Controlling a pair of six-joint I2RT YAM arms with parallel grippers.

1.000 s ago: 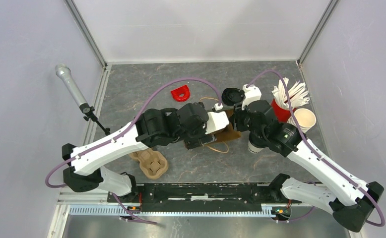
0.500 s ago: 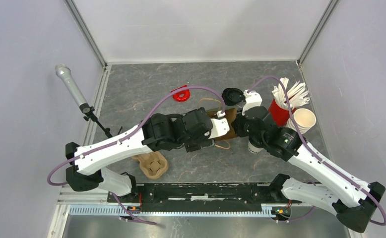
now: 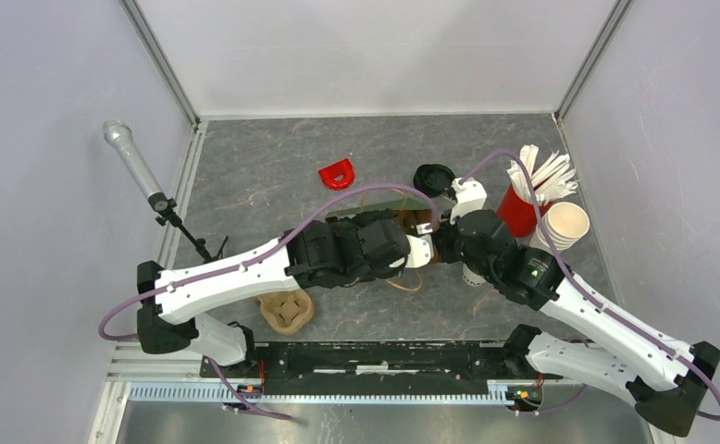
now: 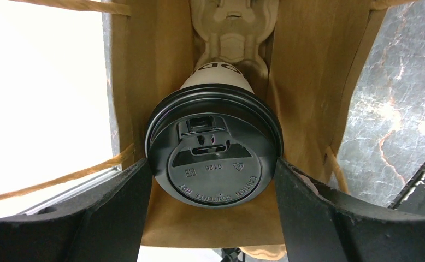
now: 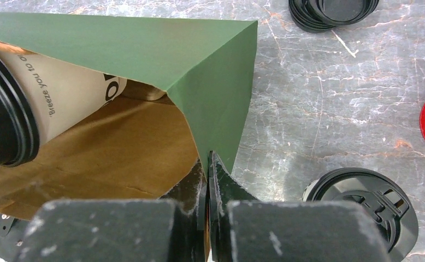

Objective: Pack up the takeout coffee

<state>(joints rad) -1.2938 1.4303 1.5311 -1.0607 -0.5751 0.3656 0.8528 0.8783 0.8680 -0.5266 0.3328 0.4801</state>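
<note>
One takeout coffee [image 4: 213, 158], a cream cup with a black lid, lies inside a paper bag [image 4: 308, 65] with its base against a pulp carrier [image 4: 229, 33]. My left gripper [image 4: 213, 188] reaches into the bag, and its fingers [image 4: 117, 207] press both sides of the lid. The bag [image 5: 199, 65] is green outside and brown inside, and the cup [image 5: 52, 93] shows in its mouth. My right gripper [image 5: 206, 164] is shut on the bag's side wall. Another lidded cup [image 5: 363, 207] stands beside it on the table. From above, both grippers meet at the bag [image 3: 412, 220].
A stack of black lids [image 3: 433, 178] lies behind the bag. A red cup of white sticks [image 3: 521, 208] and a stack of unlidded cream cups [image 3: 567, 222] stand at the right. A second pulp carrier [image 3: 284, 310] lies front left, a red ring [image 3: 338, 173] further back, a microphone [image 3: 134, 166] far left.
My left arm has moved only slightly, keeping the cup in the bag. My right gripper has closed onto the bag's wall.
</note>
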